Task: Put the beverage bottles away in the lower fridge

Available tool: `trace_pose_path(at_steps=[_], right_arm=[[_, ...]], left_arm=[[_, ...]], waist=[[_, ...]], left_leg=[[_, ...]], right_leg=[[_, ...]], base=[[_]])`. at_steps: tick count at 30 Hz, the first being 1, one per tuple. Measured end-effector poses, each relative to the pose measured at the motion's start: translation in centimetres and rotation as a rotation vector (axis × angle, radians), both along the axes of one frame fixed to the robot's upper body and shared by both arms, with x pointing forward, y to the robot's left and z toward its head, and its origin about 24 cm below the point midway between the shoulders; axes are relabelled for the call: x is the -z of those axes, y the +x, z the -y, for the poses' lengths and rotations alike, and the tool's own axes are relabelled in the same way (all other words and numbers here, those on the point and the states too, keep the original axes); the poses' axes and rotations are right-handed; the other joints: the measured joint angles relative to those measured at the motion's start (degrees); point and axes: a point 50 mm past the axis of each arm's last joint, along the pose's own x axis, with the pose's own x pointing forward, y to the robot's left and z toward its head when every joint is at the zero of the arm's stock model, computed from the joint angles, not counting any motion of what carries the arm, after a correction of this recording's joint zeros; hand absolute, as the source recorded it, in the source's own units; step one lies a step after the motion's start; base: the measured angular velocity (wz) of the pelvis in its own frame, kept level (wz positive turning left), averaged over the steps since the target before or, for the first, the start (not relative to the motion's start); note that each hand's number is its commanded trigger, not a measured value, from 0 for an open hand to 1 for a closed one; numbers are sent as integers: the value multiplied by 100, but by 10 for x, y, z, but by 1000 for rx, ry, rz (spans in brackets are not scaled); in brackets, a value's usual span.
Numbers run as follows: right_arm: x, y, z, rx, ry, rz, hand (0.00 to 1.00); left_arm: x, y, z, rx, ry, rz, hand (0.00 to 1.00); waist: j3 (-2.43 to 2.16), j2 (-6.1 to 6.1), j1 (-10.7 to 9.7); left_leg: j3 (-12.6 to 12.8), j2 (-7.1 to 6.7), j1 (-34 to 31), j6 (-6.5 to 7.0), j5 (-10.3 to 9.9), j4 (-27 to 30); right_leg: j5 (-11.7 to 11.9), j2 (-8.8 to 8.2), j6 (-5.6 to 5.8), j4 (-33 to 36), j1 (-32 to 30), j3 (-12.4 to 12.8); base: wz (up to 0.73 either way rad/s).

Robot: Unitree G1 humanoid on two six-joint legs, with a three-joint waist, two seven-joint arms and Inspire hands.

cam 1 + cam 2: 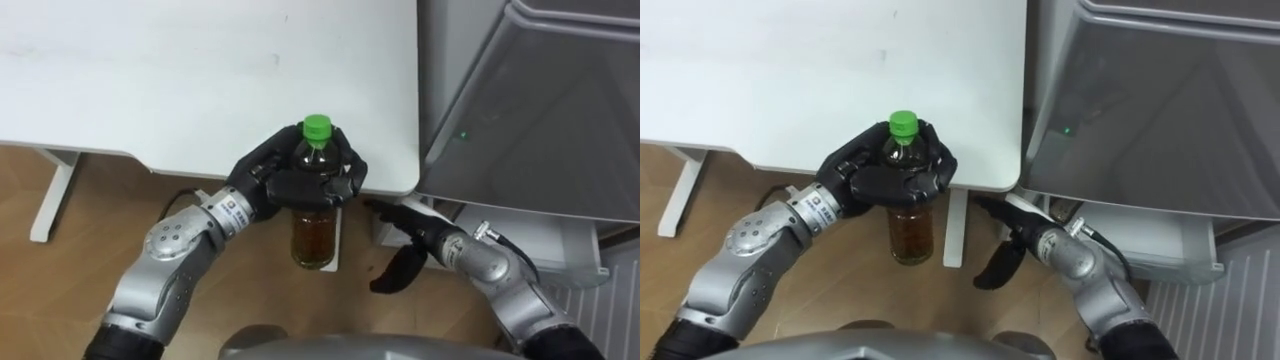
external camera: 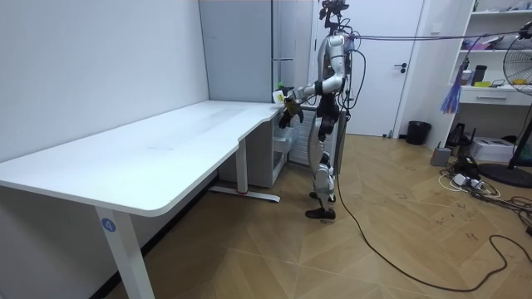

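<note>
Green-capped tea bottle (image 1: 314,240) — seemingly full, rigid plastic, likely weighty and smooth; clasped around shoulder by left hand (image 1: 305,183), best held there — right hand (image 1: 422,243) empty, fingers loose

Left robot hand (image 1: 310,185) grips bottle (image 1: 313,240); right robot hand (image 1: 415,242) hangs open.

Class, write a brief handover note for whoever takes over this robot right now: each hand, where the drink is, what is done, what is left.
Left hand: shut on the bottle, held upright in front of the table edge near its corner, green cap up.
Right hand: open, low beside the fridge, holding nothing.
Done: bottle is in hand.
Left: get it into the lower fridge.
</note>
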Motion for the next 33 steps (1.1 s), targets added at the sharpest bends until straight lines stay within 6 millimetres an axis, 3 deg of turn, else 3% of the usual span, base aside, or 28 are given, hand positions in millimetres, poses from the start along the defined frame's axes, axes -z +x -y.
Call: trace_pose_path(at_steps=[8, 24, 33], right_arm=[[-17, 7, -10, -81, 129, -20, 0], [-23, -2, -21, -145, 446, -201, 0], [-24, -3, -22, -123, 542, -236, 0]], left_arm=[[-1, 0, 2, 0, -7, 7, 100], [4, -6, 16, 90, 76, 17, 100], [3, -4, 18, 97, 75, 26, 100]], waist=[[-19, -10, -23], [-36, -94, -22], [-15, -116, -29]], left_leg=[[-7, 2, -66, 1, 1, 61], [-3, 14, -161, 9, 3, 148], [-2, 19, -193, 11, -4, 142]], right_leg=[[0, -12, 0, 73, -85, 2], [0, -42, -4, 157, -182, 14], [1, -10, -4, 150, -195, 10]], base=[[-1], [0], [0]])
